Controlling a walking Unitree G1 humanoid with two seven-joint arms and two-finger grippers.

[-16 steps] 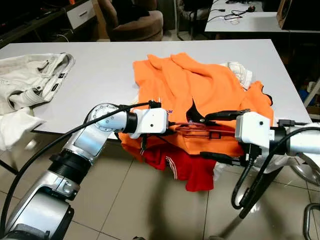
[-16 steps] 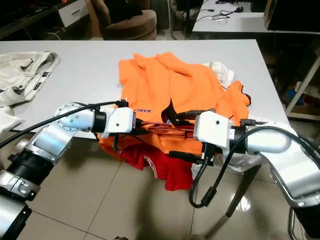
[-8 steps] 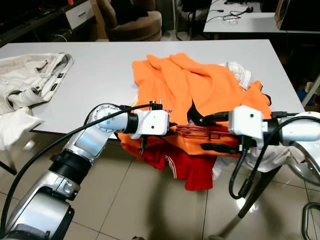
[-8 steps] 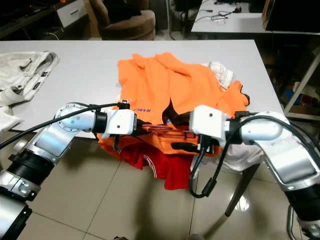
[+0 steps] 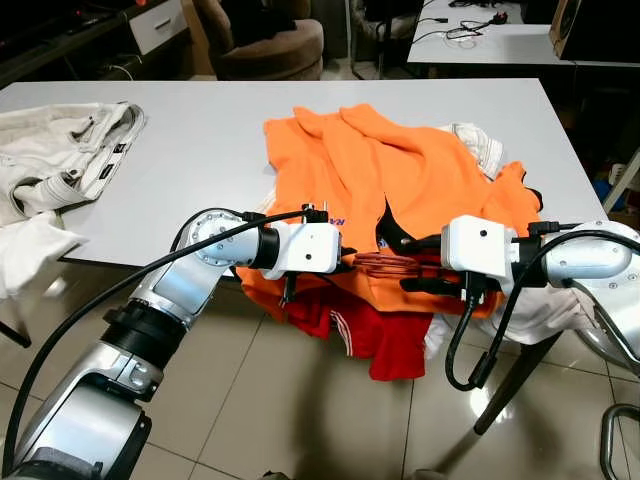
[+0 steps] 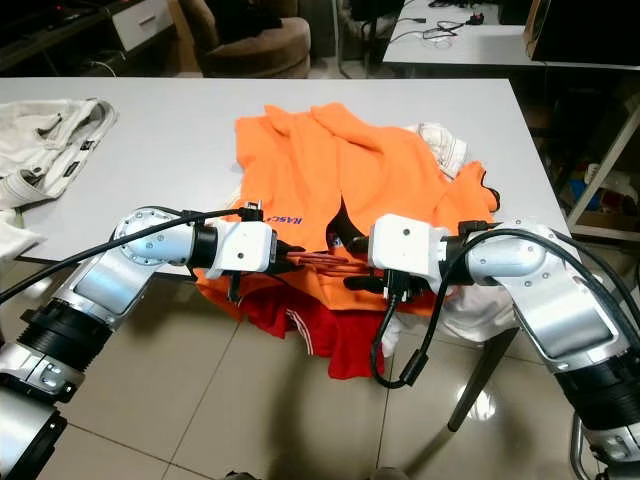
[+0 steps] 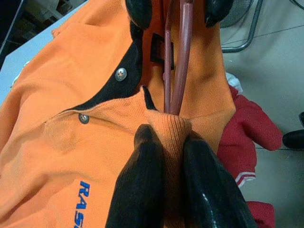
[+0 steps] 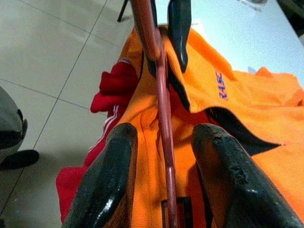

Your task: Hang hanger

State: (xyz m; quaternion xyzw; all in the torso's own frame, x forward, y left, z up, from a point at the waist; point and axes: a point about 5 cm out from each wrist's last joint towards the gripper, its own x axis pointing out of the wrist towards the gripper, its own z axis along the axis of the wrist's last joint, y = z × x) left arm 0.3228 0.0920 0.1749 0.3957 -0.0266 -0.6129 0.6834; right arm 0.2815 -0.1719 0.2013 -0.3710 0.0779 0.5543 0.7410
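Tiled flooring runs under a large white table, with a brown armchair and a second white table at the far side of the room. On the main table, far out beyond the left gripper's arm, lies a heap of white clothing.

An orange polo shirt with a black collar and blue lettering is spread over the table's near edge and hangs down between the two grippers. Beneath both grippers a red garment with white stripes droops toward the floor. A white garment hangs below the right arm.

The left gripper reaches in at the table edge and is pinched closed on a fold of orange shirt fabric, its fingers pressed on either side of the fold. The right gripper faces it from the opposite side, its fingers spread apart and straddling the hanger without touching it.

The hanger, thin and reddish-brown, lies across the shirt between the two grippers. One end disappears under the fold held by the left gripper; the other passes between the right gripper's fingers.
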